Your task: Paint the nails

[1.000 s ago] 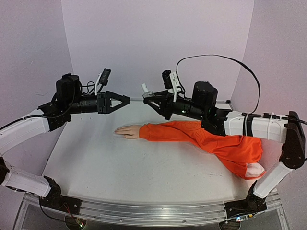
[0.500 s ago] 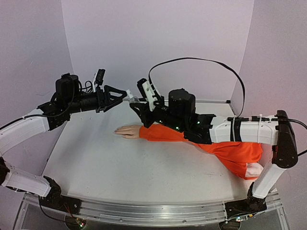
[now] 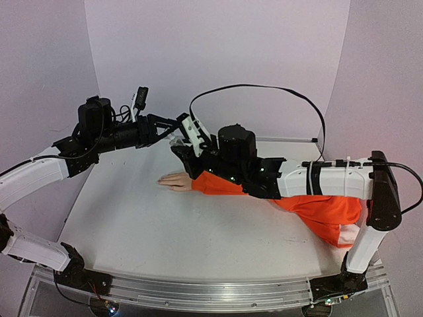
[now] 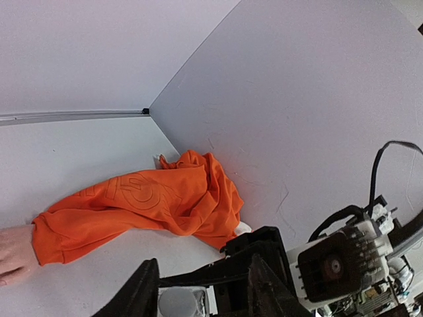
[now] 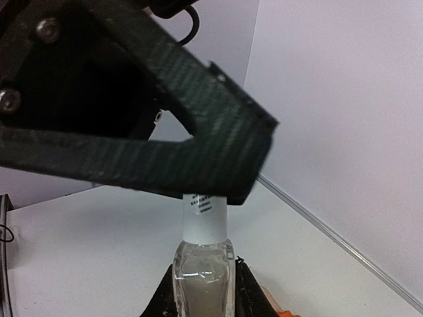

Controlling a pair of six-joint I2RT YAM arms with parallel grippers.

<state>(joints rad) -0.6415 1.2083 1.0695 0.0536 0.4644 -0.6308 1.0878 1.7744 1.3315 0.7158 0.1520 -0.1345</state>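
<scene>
Pale flesh-coloured mannequin hand (image 3: 176,180) lies flat on the white table (image 3: 132,224), left of centre, sticking out of a crumpled orange fabric sleeve (image 3: 225,182) that runs off to the right. Nails (image 3: 162,179) sit at the hand's left tip, too small to make out. Right arm reaches across over the sleeve. Right fingers (image 5: 165,294) are closed on a small clear bottle (image 5: 203,271), gripping its body from both sides and holding it upright above the table, just far of the hand. Bottle has a round white cap (image 5: 205,221) on top. Left fingers (image 4: 147,290) come in from the left, spread apart either side of that cap, one black finger close against it, a gap on the other side, not clamped
</scene>
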